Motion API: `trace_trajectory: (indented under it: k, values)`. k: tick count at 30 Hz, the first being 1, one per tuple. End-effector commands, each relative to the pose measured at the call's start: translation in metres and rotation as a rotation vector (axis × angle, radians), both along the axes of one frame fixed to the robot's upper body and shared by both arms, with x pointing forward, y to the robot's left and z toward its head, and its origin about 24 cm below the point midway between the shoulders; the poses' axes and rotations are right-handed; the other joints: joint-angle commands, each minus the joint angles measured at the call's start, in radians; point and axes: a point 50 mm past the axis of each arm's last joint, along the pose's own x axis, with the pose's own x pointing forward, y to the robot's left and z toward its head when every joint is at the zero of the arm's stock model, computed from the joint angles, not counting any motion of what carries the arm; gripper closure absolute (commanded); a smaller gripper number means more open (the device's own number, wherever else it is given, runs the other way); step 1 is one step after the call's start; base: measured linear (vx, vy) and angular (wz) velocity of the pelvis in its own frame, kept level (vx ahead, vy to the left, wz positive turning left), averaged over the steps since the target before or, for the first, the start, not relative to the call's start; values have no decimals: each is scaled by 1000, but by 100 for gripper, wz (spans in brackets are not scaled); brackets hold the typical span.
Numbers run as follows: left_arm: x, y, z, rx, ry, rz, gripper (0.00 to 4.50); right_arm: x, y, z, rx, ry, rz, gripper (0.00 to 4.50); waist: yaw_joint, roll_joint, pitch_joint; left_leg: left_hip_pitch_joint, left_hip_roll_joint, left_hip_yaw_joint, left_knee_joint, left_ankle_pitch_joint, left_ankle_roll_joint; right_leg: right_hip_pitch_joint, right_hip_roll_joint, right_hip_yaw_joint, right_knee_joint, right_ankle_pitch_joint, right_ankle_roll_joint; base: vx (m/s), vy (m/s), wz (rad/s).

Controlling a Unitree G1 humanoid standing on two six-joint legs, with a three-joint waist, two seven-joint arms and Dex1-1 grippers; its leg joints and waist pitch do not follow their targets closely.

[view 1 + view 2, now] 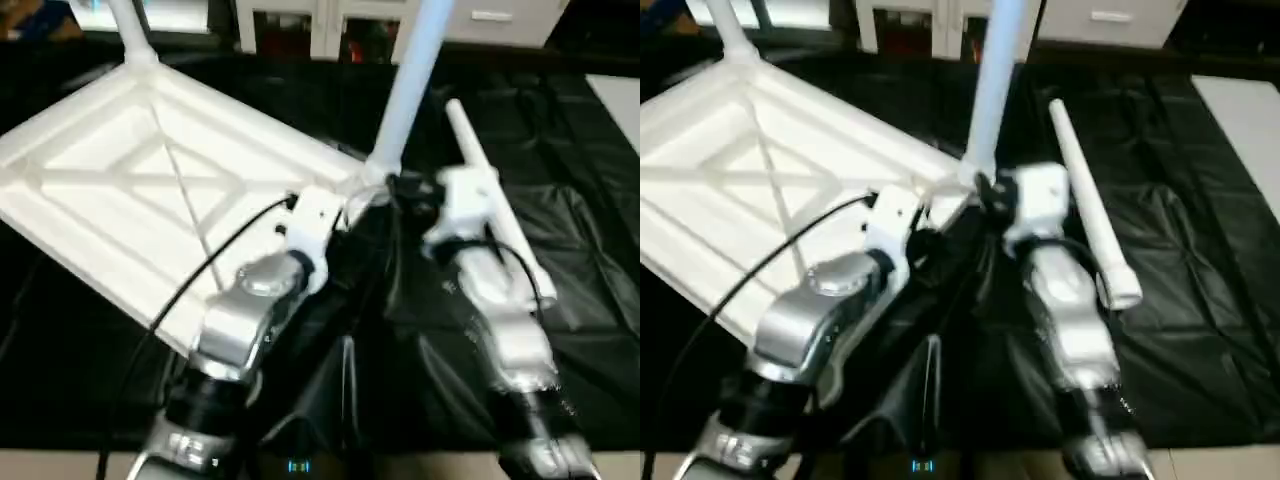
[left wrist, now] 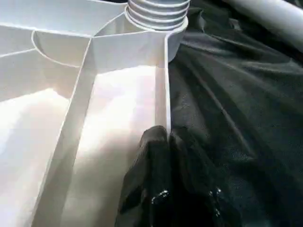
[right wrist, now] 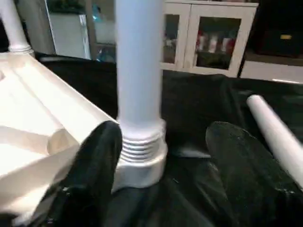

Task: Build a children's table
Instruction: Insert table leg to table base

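Nearest the camera, the left hand (image 2: 163, 189) is pinched together on the side rim of the tabletop (image 1: 120, 190), just short of the near corner, steadying it. The tabletop lies upside down on the black-draped worktop (image 1: 580, 260), ribs up, stretching away to the robot's left.

Just beyond, the right hand (image 3: 163, 156) stands with its fingers (image 3: 94, 161) apart, one on either side of the threaded foot of an upright leg (image 3: 137, 71) seated in that near corner socket (image 3: 142, 165). The fingers do not appear to press the leg. Its long axis rises straight up from the socket, so any turn to tighten it would be about that vertical line, and the right hand is the nearer one to do it. Several threads show above the socket, which suggests the leg is not fully home.

A loose leg (image 1: 1085, 190) lies flat on the worktop just right of the right arm, pointing away. Farther off, another leg (image 1: 130, 35) stands in the far corner.
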Motion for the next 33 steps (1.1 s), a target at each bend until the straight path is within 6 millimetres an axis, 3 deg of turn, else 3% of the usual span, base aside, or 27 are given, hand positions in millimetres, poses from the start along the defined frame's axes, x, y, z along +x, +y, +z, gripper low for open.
trace_trajectory:
  k: [1,2,3,4,5,7,9,10,11,12,16,18,20,24,29,33]
  values:
    - [-7,19,-28,65,87,-25,450,-11,-11,7,-25,5,11,102,5,2,-52,10,25,-2,-65,-235,58,57,-35,34,-66,-198,-165,0,0,0]
    - [-7,19,-28,65,86,-26,450,-11,-11,7,-25,5,11,102,8,1,-49,10,22,-4,-67,-248,54,57,-34,33,-71,-236,-150,0,0,0]
    - [-13,23,-30,73,67,-116,450,-16,-15,8,-37,25,99,102,9,7,-49,13,24,-5,-68,-265,48,55,-35,36,-74,-268,-128,0,0,0]
    - [-18,26,-31,80,60,-176,450,-20,-18,9,-45,42,173,102,8,6,-49,10,24,-8,-69,-270,51,58,-35,36,-72,-270,-126,0,0,0]
    - [-25,29,-31,80,43,-258,450,-26,-22,10,-62,59,261,102,8,13,-50,12,28,-7,-68,-263,47,54,-36,38,-70,-260,-125,0,0,0]
    - [-34,34,-31,75,30,-359,450,-33,-31,11,-84,82,354,102,10,12,-49,12,25,-4,-64,-254,63,56,-35,39,-70,-247,-137,0,0,0]
    - [-54,42,-31,63,18,-535,450,-47,-52,9,-156,143,491,102,19,11,-54,11,28,-2,-59,-196,96,59,-38,40,-64,-206,-164,0,0,0]
    - [-58,44,-31,62,28,-565,450,-50,-57,9,-175,158,522,102,25,17,-55,16,31,-2,-58,-180,101,59,-40,41,-61,-192,-174,0,0,0]
    - [-64,47,-31,62,33,-610,450,-55,-63,9,-183,186,575,82,25,18,-52,18,32,3,-57,-172,107,53,-38,42,-62,-177,-188,0,0,0]
    - [-68,48,-31,61,39,-632,450,-58,-68,10,-179,203,599,71,34,20,-54,20,32,4,-54,-144,125,58,-36,40,-53,-129,-217,0,0,0]
    - [-75,49,-29,41,25,-671,450,-64,-77,16,-170,246,716,45,42,15,-60,26,35,11,-47,-90,162,59,-35,38,-41,-50,-259,0,0,0]
    - [-78,46,-28,33,17,-693,450,-62,-80,19,-238,235,725,26,43,14,-61,23,38,13,-45,-77,175,59,-41,38,-38,-66,-265,0,0,0]
    - [-78,45,-28,33,11,-702,450,-60,-79,21,-231,229,735,8,41,9,-61,25,36,15,-43,-97,168,59,-43,38,-43,-115,-260,0,0,0]
    - [-80,44,-28,31,5,-718,450,-54,-79,23,-264,218,768,8,41,9,-65,26,35,15,-39,-102,162,57,-45,40,-43,-153,-250,0,0,0]
    - [-81,43,-28,32,8,-724,450,-41,-76,17,-322,199,746,8,41,8,-75,24,32,16,-30,-32,184,60,-41,37,-29,-66,-272,0,0,0]
    - [-82,41,-28,31,11,-737,450,-35,-70,9,-357,201,773,8,43,7,-76,23,31,17,-25,-30,203,62,-41,38,-25,-61,-284,0,0,0]
